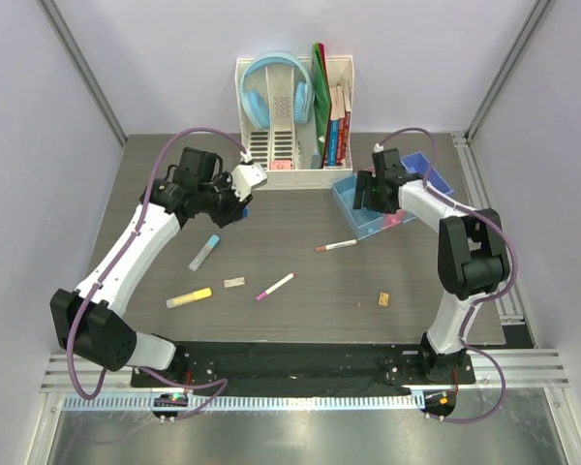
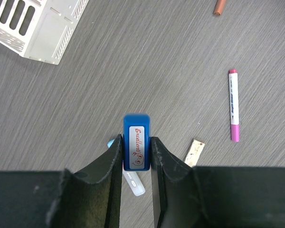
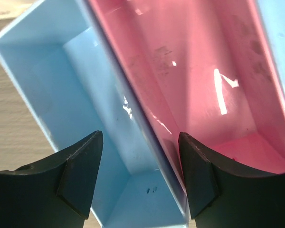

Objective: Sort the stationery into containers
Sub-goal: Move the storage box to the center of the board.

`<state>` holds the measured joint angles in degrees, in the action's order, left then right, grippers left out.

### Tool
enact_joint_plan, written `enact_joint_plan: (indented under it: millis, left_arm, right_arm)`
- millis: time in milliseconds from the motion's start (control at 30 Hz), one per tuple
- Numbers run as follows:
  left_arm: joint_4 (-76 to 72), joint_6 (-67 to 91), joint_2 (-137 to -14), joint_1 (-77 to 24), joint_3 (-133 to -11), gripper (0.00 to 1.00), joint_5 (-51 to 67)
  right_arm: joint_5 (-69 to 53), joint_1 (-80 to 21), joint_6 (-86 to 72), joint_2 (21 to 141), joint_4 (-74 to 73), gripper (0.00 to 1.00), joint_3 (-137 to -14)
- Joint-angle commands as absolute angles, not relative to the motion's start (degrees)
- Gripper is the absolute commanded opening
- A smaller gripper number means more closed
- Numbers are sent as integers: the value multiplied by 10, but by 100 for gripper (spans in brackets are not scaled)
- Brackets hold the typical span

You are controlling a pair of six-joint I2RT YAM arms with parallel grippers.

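Observation:
My left gripper (image 2: 136, 143) is shut on a small blue block (image 2: 136, 124) with a white label and holds it above the table. In the top view this gripper (image 1: 230, 213) hangs left of centre. Under it lie a white pen with a light-blue cap (image 1: 203, 252) and a pale flat block (image 2: 194, 152). A pink-tipped pen (image 1: 274, 286), a yellow highlighter (image 1: 189, 297), a brown-capped marker (image 1: 336, 245) and a tan block (image 1: 382, 299) lie loose. My right gripper (image 3: 140, 166) is open, astride the wall between the blue bin (image 3: 85, 95) and the pink bin (image 3: 204, 71) of the containers (image 1: 353, 189).
A white slotted organiser (image 1: 271, 145) with light-blue headphones (image 1: 276, 92) and upright books (image 1: 334, 121) stands at the back centre. Its corner (image 2: 42, 33) shows in the left wrist view. Grey walls close in the table on both sides.

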<state>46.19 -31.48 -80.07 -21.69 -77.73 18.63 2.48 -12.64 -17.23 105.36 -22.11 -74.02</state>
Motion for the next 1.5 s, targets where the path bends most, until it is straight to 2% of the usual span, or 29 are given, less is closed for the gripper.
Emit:
enact_joint_plan:
  millis: [0,567,1467]
  left_arm:
    - [470,-305,-780,-220,-772,0,199]
    - [490,-311,-766,-221,-764,0,198]
    - [523,-322,-708,-221,-744,0,219]
  right_arm:
    - [7,-163,-214,1034,-207,70,-747]
    - [14,-264,-260,1090,-176,70,-787]
    - [-25,-435,-286,1248,-178,66,-1003]
